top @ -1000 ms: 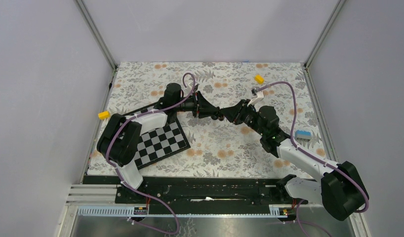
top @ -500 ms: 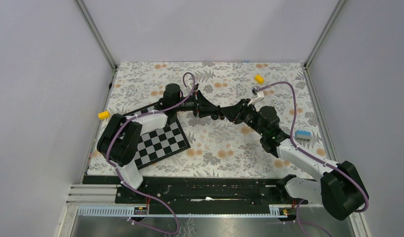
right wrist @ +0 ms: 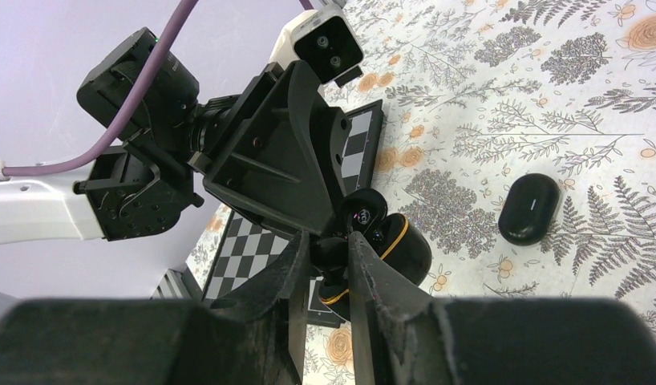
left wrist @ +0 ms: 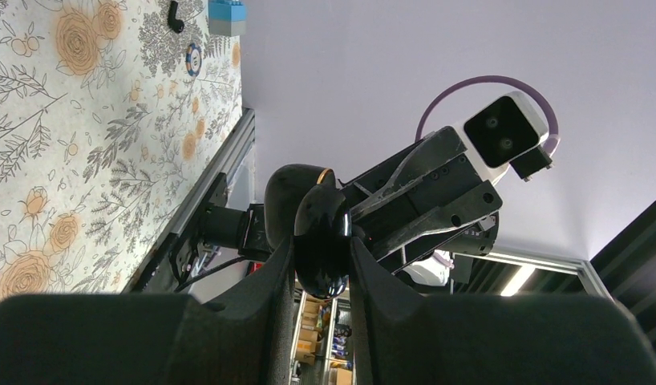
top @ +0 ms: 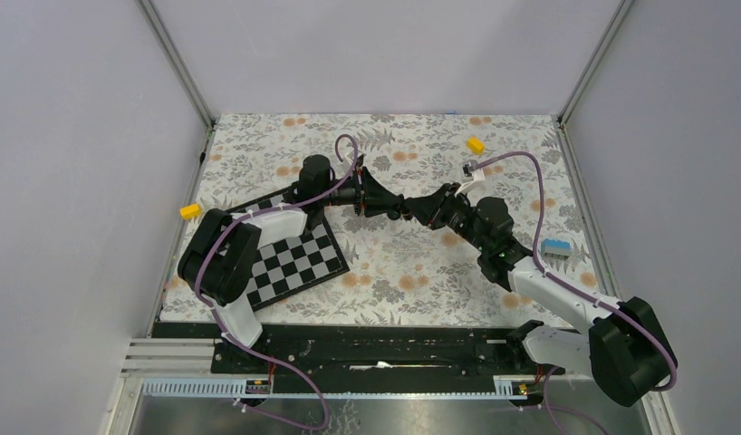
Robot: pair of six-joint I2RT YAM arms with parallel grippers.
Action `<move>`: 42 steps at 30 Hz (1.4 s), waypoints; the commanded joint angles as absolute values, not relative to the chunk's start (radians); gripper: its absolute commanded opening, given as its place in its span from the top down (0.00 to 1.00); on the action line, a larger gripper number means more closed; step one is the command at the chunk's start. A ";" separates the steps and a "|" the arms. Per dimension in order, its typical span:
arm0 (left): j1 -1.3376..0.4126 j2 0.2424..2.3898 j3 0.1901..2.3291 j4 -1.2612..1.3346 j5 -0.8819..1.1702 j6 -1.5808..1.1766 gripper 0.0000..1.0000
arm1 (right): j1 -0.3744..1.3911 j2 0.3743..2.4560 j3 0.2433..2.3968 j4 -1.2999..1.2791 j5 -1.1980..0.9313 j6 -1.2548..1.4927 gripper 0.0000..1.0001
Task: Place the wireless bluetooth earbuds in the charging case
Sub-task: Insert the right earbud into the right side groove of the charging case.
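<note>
My left gripper [top: 396, 209] is shut on the charging case [left wrist: 320, 245], a glossy black pebble held in the air over the middle of the mat. Its lid [left wrist: 291, 191] is open, with a gold rim. In the right wrist view the case [right wrist: 405, 245] shows a gold band, and one earbud [right wrist: 365, 210] sits in it. My right gripper [top: 421, 210] meets the left one tip to tip. Its fingers are shut on the other small black earbud [right wrist: 331, 255], held right against the open case. The right gripper also shows in the left wrist view.
A black oval object [right wrist: 530, 208] lies on the floral mat under the grippers. A chessboard [top: 299, 258] lies at the left. Yellow bricks [top: 476, 145] [top: 190, 211] and a blue brick [top: 555, 246] sit near the mat's edges. A poker chip [left wrist: 193, 58] lies near the blue brick.
My right gripper has stayed against the case in my left gripper. The left arm has barely moved.
</note>
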State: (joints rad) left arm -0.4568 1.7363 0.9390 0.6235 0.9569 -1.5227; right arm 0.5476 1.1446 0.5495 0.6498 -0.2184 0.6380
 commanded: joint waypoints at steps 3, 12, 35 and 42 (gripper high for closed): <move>-0.451 1.718 0.934 0.721 0.972 -1.540 1.00 | 0.555 1.125 0.521 0.610 -0.200 0.604 0.77; -0.448 1.710 0.931 0.716 0.974 -1.534 1.00 | 0.555 1.118 0.541 0.575 -0.206 0.601 0.45; -0.449 1.697 0.948 0.591 0.985 -1.398 1.00 | 0.555 1.025 0.664 0.373 -0.107 0.591 0.22; -0.454 1.663 1.008 0.365 0.951 -1.185 1.00 | 0.555 1.044 0.717 0.268 -0.090 0.584 0.44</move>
